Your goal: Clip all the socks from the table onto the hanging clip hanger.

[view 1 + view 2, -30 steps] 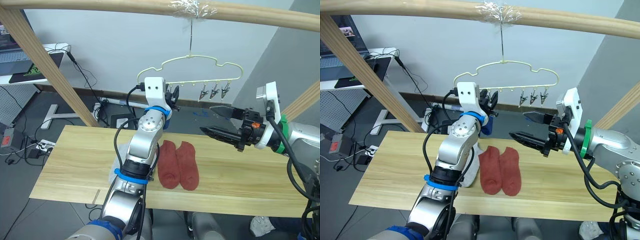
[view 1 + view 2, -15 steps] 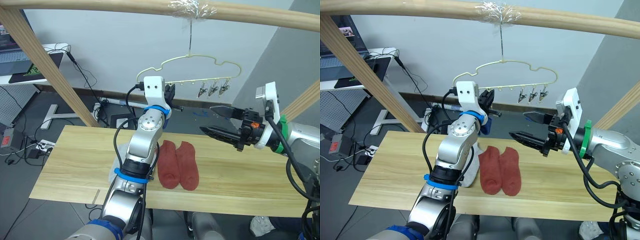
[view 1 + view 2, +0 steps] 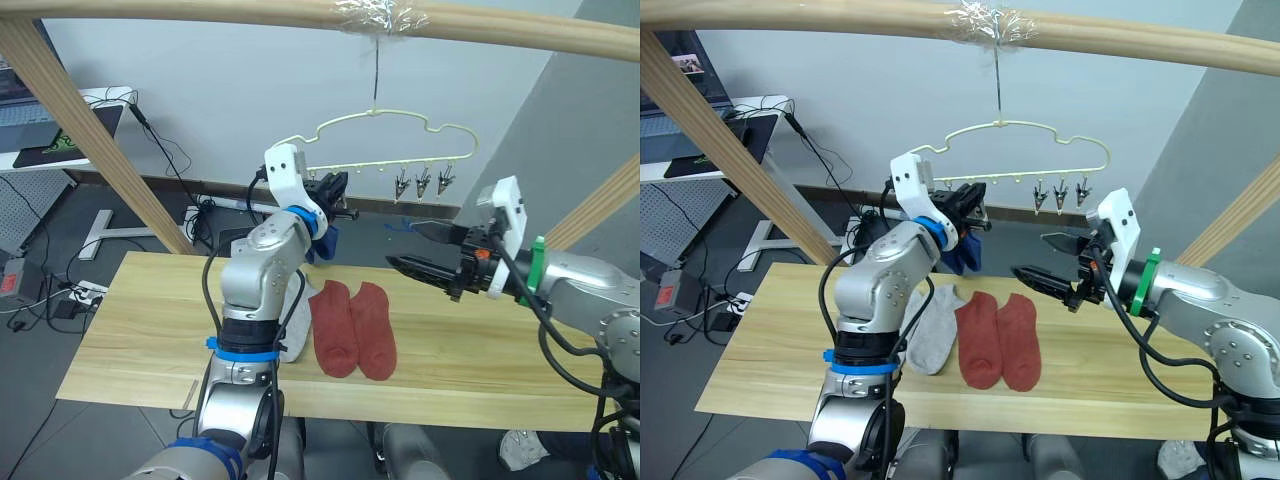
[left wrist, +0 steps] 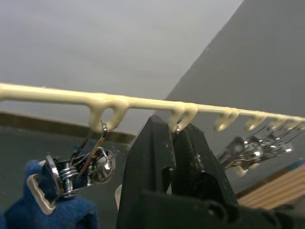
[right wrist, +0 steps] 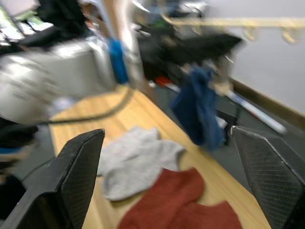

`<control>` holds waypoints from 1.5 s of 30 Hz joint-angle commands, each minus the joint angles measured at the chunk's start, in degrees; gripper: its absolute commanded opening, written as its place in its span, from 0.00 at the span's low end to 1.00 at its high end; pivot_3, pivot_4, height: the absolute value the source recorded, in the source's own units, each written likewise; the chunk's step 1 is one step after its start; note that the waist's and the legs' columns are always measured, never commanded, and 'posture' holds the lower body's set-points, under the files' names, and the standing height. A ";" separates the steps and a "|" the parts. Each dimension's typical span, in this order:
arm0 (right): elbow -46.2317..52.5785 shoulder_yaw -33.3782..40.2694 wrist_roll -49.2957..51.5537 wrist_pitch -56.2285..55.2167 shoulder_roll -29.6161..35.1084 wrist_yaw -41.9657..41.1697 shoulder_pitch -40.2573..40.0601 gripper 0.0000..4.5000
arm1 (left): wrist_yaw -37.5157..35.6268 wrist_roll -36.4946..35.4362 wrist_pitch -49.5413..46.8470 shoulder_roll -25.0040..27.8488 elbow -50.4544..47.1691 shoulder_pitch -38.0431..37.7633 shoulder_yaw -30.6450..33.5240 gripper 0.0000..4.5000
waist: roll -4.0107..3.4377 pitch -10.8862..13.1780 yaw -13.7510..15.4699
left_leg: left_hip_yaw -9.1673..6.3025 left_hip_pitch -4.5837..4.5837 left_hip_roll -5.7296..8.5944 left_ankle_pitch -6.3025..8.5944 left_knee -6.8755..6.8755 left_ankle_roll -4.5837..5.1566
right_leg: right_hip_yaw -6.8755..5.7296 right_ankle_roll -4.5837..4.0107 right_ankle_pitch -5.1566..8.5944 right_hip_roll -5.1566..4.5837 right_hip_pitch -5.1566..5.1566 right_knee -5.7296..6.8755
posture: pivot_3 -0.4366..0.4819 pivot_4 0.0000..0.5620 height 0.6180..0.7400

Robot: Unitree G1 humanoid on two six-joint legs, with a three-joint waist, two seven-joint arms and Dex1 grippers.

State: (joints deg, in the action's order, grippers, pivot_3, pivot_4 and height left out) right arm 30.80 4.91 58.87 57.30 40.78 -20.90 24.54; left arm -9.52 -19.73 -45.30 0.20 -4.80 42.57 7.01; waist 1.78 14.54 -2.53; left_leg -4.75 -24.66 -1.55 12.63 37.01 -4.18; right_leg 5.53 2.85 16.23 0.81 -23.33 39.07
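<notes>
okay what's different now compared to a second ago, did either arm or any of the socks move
The left gripper stayed up at the clip hanger, but its arm swung aside to the robot's left, uncovering the grey sock on the table. A blue sock hangs clipped beside it. The right gripper sank slightly toward the table, still open and empty. The two red socks stayed put.

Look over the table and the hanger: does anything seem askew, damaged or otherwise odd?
Nothing looks damaged or spilled. The grey sock lies rumpled on the table beside two flat rust red socks. A blue sock hangs from the clip hanger.
</notes>
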 commanded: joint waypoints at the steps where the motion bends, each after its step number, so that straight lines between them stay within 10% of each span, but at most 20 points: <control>1: -0.10 -1.58 -3.50 0.50 -0.93 2.33 1.05 0.99 | 0.01 -4.30 -2.67 0.30 -5.25 2.48 2.01 0.00 | 0.01 0.09 -0.01 | 0.00 0.00 0.00 0.00 0.00 0.00 | 0.00 0.00 0.00 0.00 0.00 -0.01 | 0.42 0.49 1.00; 19: -4.72 -15.86 -23.03 6.74 -8.78 10.73 1.87 1.00 | 6.72 -19.36 -15.64 -1.79 -7.60 8.51 10.85 0.00 | 0.01 2.79 0.53 | 0.02 -0.12 -0.03 0.00 -0.04 -0.02 | -0.02 0.04 0.02 -0.03 -0.15 -0.02 | 0.45 0.57 1.00; 45: -26.05 -25.50 -47.63 -2.29 -23.47 10.63 2.95 1.00 | 8.97 -21.50 -16.01 -0.20 -7.57 8.41 10.07 0.00 | 0.04 3.21 0.58 | 0.03 -0.13 -0.04 -0.01 -0.08 -0.07 | -0.02 0.05 0.03 -0.05 -0.21 -0.04 | 0.46 0.59 1.00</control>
State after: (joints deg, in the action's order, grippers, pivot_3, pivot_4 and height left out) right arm 5.04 -21.42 12.31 56.61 17.87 -10.01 26.76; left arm -0.50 -39.26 -62.08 -0.06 -8.72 49.07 17.92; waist 1.82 17.74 -1.95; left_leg -4.72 -24.79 -1.60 12.62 36.94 -4.25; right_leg 5.51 2.89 16.26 0.77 -23.53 39.03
